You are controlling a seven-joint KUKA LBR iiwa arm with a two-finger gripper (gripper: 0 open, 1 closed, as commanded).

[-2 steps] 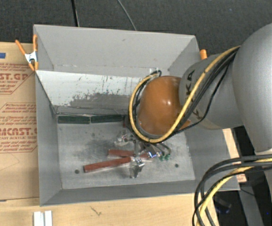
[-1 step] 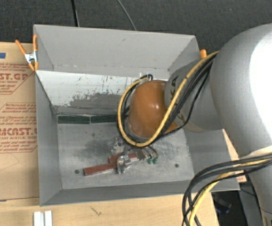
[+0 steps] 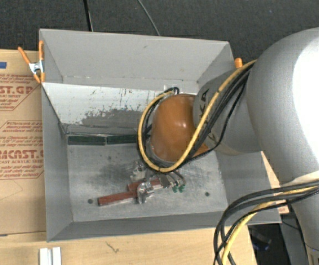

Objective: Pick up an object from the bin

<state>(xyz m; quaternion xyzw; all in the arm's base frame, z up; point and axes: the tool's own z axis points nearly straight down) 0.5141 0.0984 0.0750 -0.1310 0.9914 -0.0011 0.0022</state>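
Red-brown strip (image 3: 114, 199) just beside gripper (image 3: 144, 187)

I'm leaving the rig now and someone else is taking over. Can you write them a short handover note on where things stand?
Gripper: low over the bin floor, front middle, at the right end of a reddish-brown stick. Whether it has a grip on the stick cannot be made out.
Things: the stick lies flat, its free end pointing front left. A small green piece sits just right of the gripper. A dark green strip lies along the foot of the back wall.
Done: gripper placed at the stick.
Left: confirm the grip, then lift the stick out.
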